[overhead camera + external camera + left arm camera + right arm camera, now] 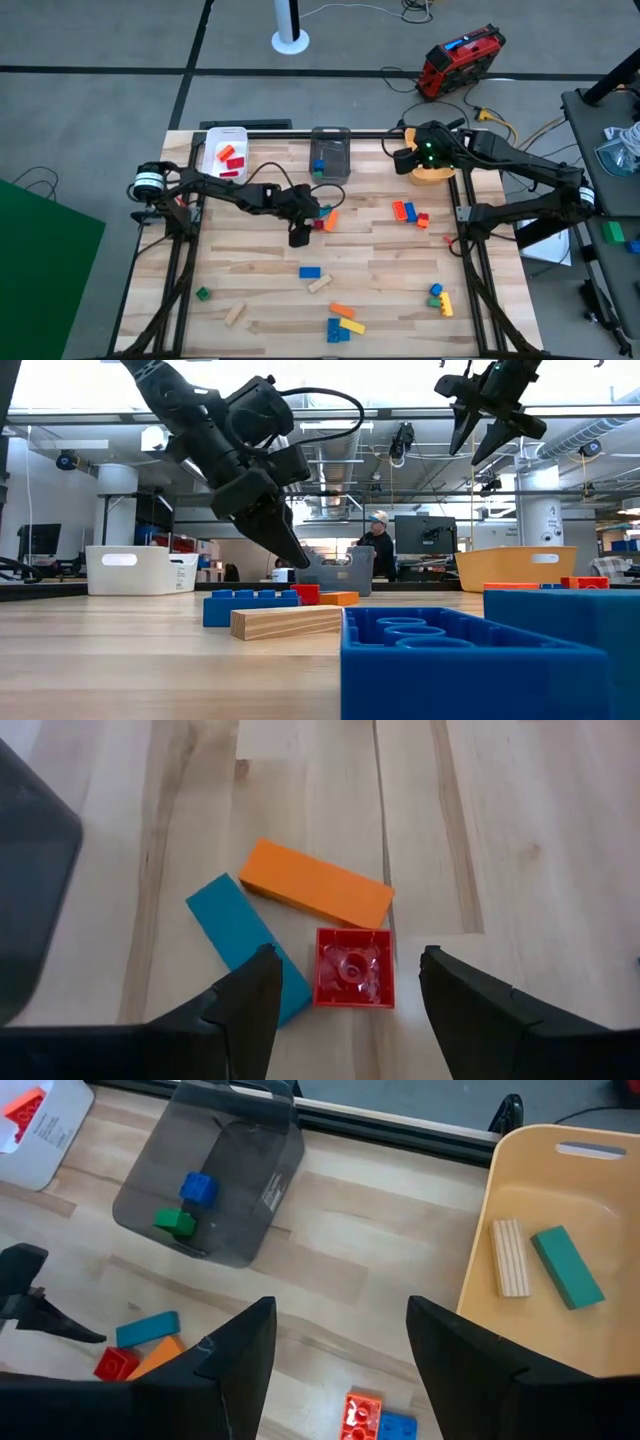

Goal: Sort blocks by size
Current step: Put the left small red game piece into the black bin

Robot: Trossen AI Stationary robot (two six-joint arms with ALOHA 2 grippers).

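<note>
Blocks lie scattered across the surface as my left tool hovers, jaws parted, over a small red brick to claim it, while my right tool, also spread, waits above the orange bin.

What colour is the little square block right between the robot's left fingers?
Red. The small square block shows best in the left wrist view, lying in front of the open left gripper.

Two matte-black jointed arms, black cables looping; green light glows on the right arm's wrist.
</note>
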